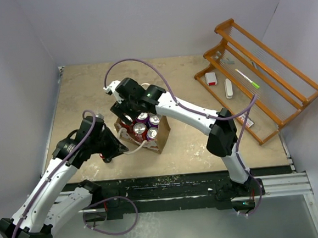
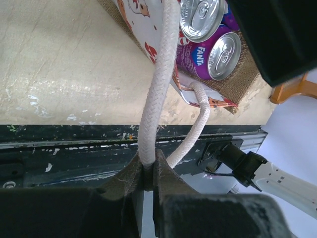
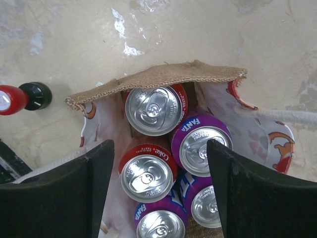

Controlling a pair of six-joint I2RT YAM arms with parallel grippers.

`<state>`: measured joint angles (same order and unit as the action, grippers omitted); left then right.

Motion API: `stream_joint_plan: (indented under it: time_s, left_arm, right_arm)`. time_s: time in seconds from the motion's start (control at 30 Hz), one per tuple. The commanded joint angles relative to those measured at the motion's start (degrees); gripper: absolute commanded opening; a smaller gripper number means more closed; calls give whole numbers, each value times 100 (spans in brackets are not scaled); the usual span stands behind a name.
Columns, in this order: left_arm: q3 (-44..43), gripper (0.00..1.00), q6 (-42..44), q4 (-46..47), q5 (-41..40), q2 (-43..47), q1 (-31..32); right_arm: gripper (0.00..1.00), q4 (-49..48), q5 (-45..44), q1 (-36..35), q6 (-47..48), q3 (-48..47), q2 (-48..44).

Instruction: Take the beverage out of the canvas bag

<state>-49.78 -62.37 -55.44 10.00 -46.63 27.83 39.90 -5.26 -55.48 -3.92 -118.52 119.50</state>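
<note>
Fingers point(image 3: 64, 198) of the right gripper point(image 3: 159, 148) hang spread over five cans point(image 3: 153, 110) packed in the canvas bag point(image 3: 158, 77), mid-table; left gripper point(image 2: 148, 171), at the bag's eight o'clock, pinches a rope handle point(image 2: 158, 89). Cans sit tight — closing could snag two, or lift the bag if the handle slips.

Five cans point(image 3: 151, 110) are packed upright in the canvas bag point(image 1: 161, 136), placed mid-counter point(image 1: 91, 91); a rack point(image 1: 260, 80) is set to its right, further back.
</note>
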Motion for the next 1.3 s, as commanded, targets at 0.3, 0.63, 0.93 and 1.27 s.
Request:
stream_joint_plan:
  time_s: [0.3,0.63,0.93,1.27]
  left_arm:
    - [-462,0,424,-606,-188,-60,20]
    - [-703,0,868,-814,-265,-328,20]
    - [-893,0,1079,-819,-371,-603,12]
    - [-936,0,1149,-928,-429,-683,-23]
  right_arm:
    - [72,-102,-185,-236,422,-529,499]
    - [72,-268,-509,-244,633,-593,910]
    - [75,-352,-707,-241,742,-596,1278]
    - [80,-351,-652,-243,709,-556,1379]
